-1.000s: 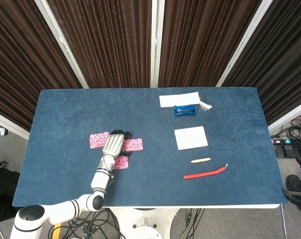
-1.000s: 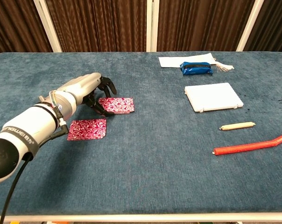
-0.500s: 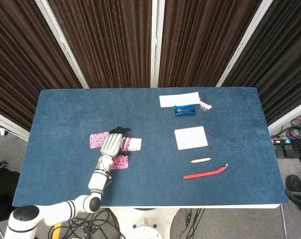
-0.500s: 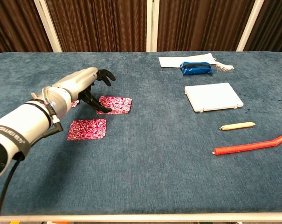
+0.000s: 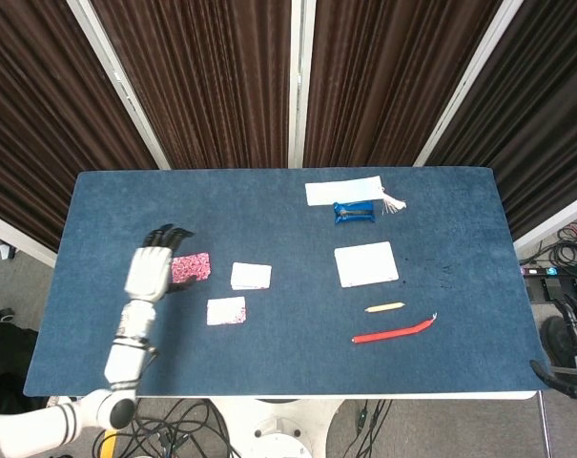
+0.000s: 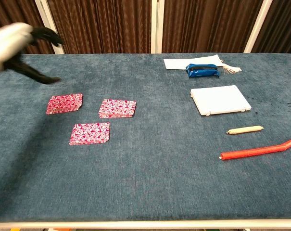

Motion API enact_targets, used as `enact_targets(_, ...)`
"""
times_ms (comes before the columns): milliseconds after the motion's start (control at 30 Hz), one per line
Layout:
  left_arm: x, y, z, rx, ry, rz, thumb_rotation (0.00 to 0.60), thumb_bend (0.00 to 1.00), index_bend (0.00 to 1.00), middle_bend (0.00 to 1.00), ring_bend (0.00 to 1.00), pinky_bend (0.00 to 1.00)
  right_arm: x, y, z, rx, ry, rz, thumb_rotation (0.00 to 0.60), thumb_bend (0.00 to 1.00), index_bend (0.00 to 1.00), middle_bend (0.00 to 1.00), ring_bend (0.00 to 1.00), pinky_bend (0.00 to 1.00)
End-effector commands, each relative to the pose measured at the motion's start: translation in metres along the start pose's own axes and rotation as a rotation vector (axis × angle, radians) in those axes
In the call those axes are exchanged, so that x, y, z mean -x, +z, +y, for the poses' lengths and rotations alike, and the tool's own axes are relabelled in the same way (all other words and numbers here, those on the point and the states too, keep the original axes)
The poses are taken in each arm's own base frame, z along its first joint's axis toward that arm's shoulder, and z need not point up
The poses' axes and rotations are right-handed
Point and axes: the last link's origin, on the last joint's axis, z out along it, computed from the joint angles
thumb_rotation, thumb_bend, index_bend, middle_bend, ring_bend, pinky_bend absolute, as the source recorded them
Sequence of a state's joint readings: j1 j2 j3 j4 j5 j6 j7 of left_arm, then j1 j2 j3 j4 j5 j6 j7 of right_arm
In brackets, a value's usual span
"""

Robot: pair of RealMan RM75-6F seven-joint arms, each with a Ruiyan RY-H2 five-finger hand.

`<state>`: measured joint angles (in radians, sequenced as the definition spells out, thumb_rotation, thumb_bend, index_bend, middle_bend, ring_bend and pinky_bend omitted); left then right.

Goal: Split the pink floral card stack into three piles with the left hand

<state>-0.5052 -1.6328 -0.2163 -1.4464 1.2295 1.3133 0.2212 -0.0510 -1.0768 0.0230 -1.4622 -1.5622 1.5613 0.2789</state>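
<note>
- Head view: the left hand (image 5: 152,270) hangs above the desk (image 5: 107,205) near its left edge, fingers spread and holding nothing. Its fingertips overlap the left end of the leftmost pile (image 5: 192,268) in this picture, though whether they touch it cannot be told.
- Head view: the middle pile (image 5: 251,276) and the near pile (image 5: 226,311) lie just right of it, glare washing out their pattern. The right hand is seen at the right edge.
- Chest view: the left hand (image 6: 20,45) shows blurred at the upper left, well above the cloth, dark fingers apart and empty.
- Chest view: three pink floral piles lie flat and apart on the desk's left half, leftmost pile (image 6: 64,103), middle pile (image 6: 117,108) and near pile (image 6: 89,133). The split looks done.
- Chest view: toward the right edge sit a white case (image 6: 220,99), a blue pouch (image 6: 202,70), a pencil stub (image 6: 244,129) and a red stick (image 6: 258,150).
- Judgement: the cards are probably light, thin, smooth and prone to sliding. Pinch a pile's long edges between thumb and fingertips, not from the face.
</note>
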Motion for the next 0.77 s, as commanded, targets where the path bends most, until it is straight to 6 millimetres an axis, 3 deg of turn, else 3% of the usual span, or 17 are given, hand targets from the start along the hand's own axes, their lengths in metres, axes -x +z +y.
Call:
enact_targets(33, -0.025, -0.041, -0.035, -0.013, 0.056, 0.019, 0.6, 0.14, 0.25, 0.23, 0.1, 0.17, 0.004, 0.001, -0.006, -0.026, 0.003, -0.011, 0.6, 0.11, 0.0, 0.0, 0.0, 0.0)
enact_targets(233, -0.042, -0.104, -0.098, -0.155, 0.178, 0.063, 0.6, 0.13, 0.25, 0.23, 0.1, 0.17, 0.012, 0.001, -0.019, -0.081, -0.031, -0.012, 0.6, 0.11, 0.0, 0.0, 0.0, 0.0)
enact_targets(367, -0.052, -0.135, -0.119, -0.215, 0.137, 0.112, 0.6, 0.13, 0.25, 0.23, 0.09, 0.16, 0.016, 0.001, -0.023, -0.091, -0.042, -0.014, 0.6, 0.11, 0.0, 0.0, 0.0, 0.0)
enact_targets(767, -0.061, -0.188, -0.126, -0.208, 0.162, 0.108, 0.6, 0.13, 0.25, 0.23, 0.09, 0.15, 0.018, -0.009, -0.027, -0.112, -0.051, -0.019, 0.6, 0.11, 0.0, 0.0, 0.0, 0.0)
